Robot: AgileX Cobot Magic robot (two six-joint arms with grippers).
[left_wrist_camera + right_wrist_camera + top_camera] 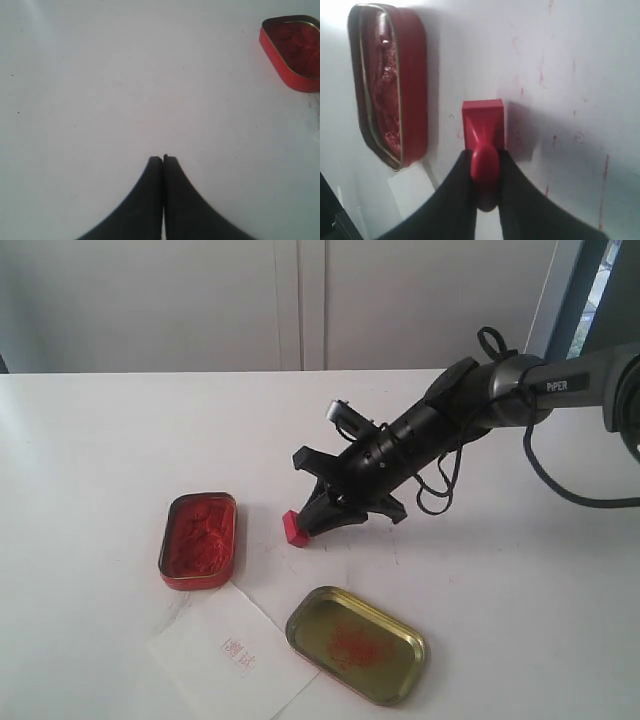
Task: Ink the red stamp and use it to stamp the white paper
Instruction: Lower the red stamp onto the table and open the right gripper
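- Stamp (293, 528): tiny, bright red, with a square block base and a short rounded handle. It is tilted, base toward the surface (100, 440), with the handle pinched in the right hand (306, 525). Contact with the surface cannot be told.
- Paper (200, 665): a small thin white sheet lying flat, apart from the stamp, bearing a red square imprint (237, 652).

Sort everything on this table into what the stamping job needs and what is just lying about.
Job: red stamp, gripped by the right tool; red tin of ink paste; white paper, already bearing a red imprint.
Lying about: brass-coloured tin lid smeared with red; left tool, shut, holding nothing.
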